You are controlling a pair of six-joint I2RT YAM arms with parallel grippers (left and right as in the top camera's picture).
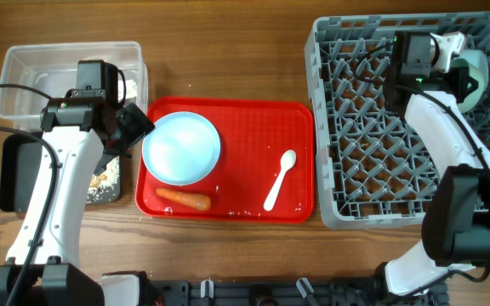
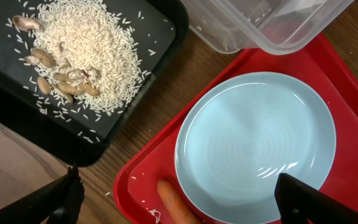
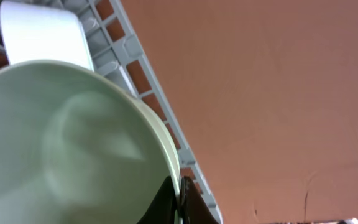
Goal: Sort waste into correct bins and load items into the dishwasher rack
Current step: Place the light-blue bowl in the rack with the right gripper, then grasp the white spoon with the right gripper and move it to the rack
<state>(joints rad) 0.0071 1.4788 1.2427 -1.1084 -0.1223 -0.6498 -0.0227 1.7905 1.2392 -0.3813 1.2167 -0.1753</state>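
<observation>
Overhead view: left tool is hovering released just left of the blue dish on the red tray; right of the tray, right tool is clenching the mint-green bowl (rim pinched) inside the rack.

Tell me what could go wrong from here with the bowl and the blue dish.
1. The right gripper pinches the mint-green bowl only by its thin rim at the rack edge; it may slip or tilt when lowered among the pegs.
2. The left gripper hangs open just left of the blue dish, with the carrot right beside the dish's rim; a descending finger could catch it.
3. The dish lies flat on the red tray, so it might slide rather than lift.
</observation>
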